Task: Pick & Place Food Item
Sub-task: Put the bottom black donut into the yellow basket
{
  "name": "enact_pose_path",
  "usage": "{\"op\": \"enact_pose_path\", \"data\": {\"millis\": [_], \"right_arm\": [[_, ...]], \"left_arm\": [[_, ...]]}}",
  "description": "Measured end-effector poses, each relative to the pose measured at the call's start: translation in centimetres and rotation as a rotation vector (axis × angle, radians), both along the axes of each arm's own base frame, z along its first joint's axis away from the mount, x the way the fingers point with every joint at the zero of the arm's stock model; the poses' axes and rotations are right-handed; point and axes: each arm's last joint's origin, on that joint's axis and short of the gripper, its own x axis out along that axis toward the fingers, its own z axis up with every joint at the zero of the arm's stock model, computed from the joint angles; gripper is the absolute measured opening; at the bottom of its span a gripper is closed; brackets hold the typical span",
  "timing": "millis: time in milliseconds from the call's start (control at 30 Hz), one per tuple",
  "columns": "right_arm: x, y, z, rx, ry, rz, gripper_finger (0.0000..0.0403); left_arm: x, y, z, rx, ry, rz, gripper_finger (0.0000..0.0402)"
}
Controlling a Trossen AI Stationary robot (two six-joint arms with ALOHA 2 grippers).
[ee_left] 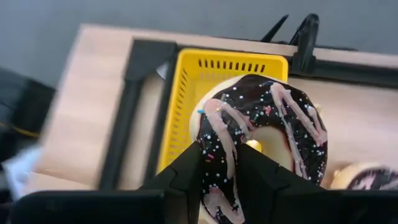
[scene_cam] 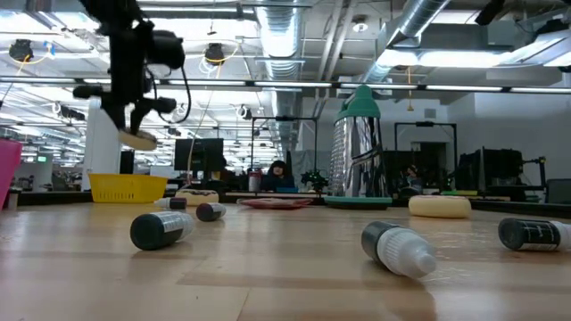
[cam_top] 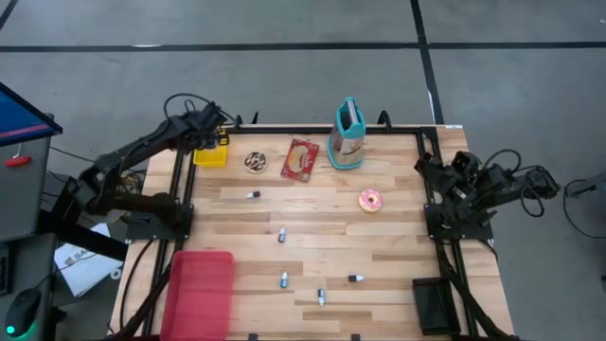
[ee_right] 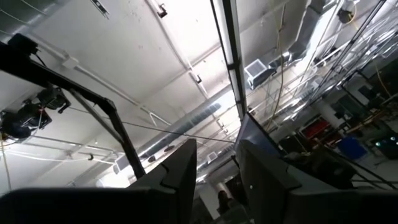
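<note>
L tool (ee_left: 219, 163) grips choc donut (ee_left: 267, 134) above yellow basket (ee_left: 186, 93); R tool state unclear

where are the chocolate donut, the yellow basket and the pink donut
chocolate donut (ee_left: 292, 124), left wrist view, on its iced top right of the hole
yellow basket (ee_left: 233, 64), left wrist view, on its slotted far wall
pink donut (cam_top: 369, 200), high view, on its frosted ring

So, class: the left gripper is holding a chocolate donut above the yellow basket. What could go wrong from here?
1. The left gripper pinches the chocolate donut only at its rim, so it may slip or tear.
2. The donut hangs over the near edge of the yellow basket, so if released now it might catch the rim and land outside.
3. A second chocolate donut lies close beside the basket and could be bumped.
</note>
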Motion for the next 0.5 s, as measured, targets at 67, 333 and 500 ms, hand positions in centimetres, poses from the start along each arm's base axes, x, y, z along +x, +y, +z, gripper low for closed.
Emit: {"op": "enact_pose_path", "data": {"millis": [67, 333, 500], "right_arm": [[-0.1, -0.1, 0.3, 0.002, -0.008, -0.009, 0.0113], [-0.6, -0.3, 1.7, 0.013, -0.052, -0.023, 0.0113], [-0.7, -0.4, 2.0, 0.01, -0.057, -0.025, 0.0113]], "left_arm": [[-0.4, 0.5, -1.1, 0.012, -0.071, 0.065, 0.0076], [-1.5, 1.4, -4.0, 0.066, -0.256, 0.237, 0.0076], [-2.1, 1.6, -5.1, 0.088, -0.329, 0.337, 0.0076]]}}
